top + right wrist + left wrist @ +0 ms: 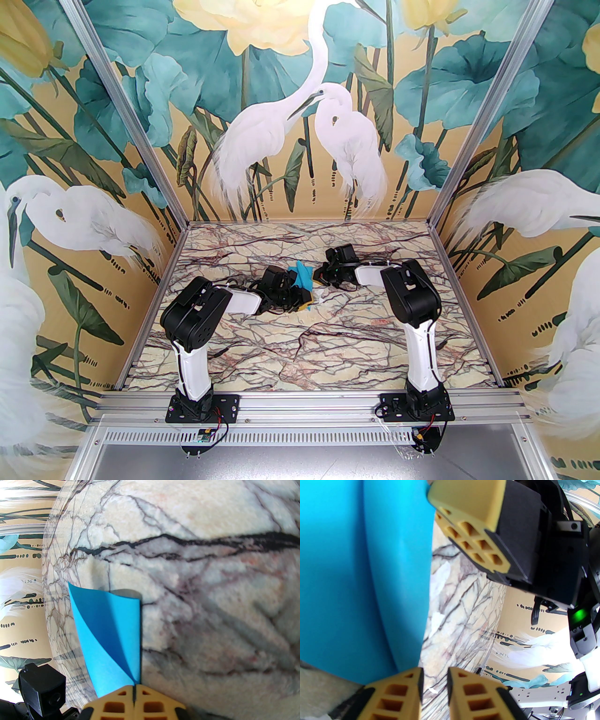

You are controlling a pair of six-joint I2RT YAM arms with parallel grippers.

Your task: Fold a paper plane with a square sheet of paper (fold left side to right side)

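My left end effector [434,669], fingers [393,698] slightly apart with nothing between them, sits just beside the square sheet of paper [346,573], which bows up over the middle of the surface [300,337] between my arms. My right end effector [135,686] is clamped on what looks like its doubled corner. It's light, limp and creases readily, so I'd pinch near an edge, gently.

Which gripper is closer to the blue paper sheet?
Right. The right gripper is shut on the sheet, pinching its edge; the left gripper, slightly open, sits beside it, gripping nothing.
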